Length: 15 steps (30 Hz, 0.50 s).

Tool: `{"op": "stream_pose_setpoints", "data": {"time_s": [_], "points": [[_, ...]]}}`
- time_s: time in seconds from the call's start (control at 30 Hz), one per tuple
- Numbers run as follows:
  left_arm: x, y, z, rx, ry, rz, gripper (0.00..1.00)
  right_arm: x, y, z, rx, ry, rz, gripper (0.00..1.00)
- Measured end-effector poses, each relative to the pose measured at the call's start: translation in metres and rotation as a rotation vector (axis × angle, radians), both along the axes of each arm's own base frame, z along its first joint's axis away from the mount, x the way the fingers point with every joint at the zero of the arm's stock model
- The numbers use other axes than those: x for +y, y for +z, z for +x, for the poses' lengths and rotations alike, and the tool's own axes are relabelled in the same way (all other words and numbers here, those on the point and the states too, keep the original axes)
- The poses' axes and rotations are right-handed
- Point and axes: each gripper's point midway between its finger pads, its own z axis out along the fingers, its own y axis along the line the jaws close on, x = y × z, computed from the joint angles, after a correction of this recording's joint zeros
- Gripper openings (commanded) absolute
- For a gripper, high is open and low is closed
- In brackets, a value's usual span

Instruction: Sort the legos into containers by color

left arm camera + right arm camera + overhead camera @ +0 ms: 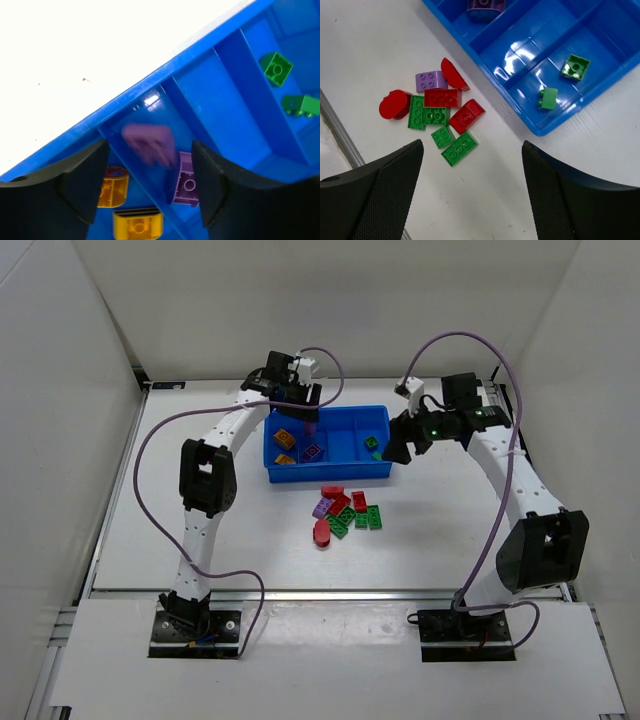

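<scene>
1. A white table is walled in by white panels on three sides. A shallow bright blue plastic tray, divided into four compartments by low walls, sits toward the far middle of it.
2. The left gripper hangs over the tray's second compartment from the left end. Its black fingers are spread wide — released, gripping nothing.
3. A blurred purple studded brick shows between those fingers, touching neither. It is in the air, falling into the tray.
4. A rounded purple plastic brick lies on the floor of that same second compartment.
5. Two yellow-orange rounded bricks lie near each other in the tray's leftmost compartment.
6. Two small green studded bricks rest a little apart in the tray's rightmost compartment.
7. The right gripper hovers just off the tray's right end with its jaws wide apart, holding nothing.
8. A loose heap of red, green and purple bricks lies on the table just off the tray's near side.
9. A flat red rounded brick sits on the side of the heap farthest from the tray, and a pale purple square brick lies on the side toward the tray.
</scene>
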Motion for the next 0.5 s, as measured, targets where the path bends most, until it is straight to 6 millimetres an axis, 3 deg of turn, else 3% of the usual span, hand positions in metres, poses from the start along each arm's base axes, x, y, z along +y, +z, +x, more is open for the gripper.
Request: {"op": "stream_pose_setpoints", "data": {"time_s": [0.13,0.23,0.37,0.43,0.5], "points": [[0.003,0.004,0.001,0.008,0.005,-0.011,0.85,0.022,-0.004,-0.012,-0.061,0.129,-0.033,0.82],[0.002,0.02,0.006,-0.015,0.0,-0.043,0.85,0.044,-0.017,-0.027,-0.116,0.259,-0.088,0.81],[0.013,0.058,0.018,-0.065,0.036,-0.111,0.85,0.074,-0.03,-0.039,-0.214,0.429,-0.152,0.8],[0.027,0.078,0.02,-0.076,0.067,-0.146,0.85,0.088,-0.039,-0.04,-0.259,0.503,-0.174,0.8],[0.055,0.109,0.023,-0.114,0.116,-0.176,0.85,0.102,-0.054,-0.041,-0.288,0.582,-0.199,0.8]]}}
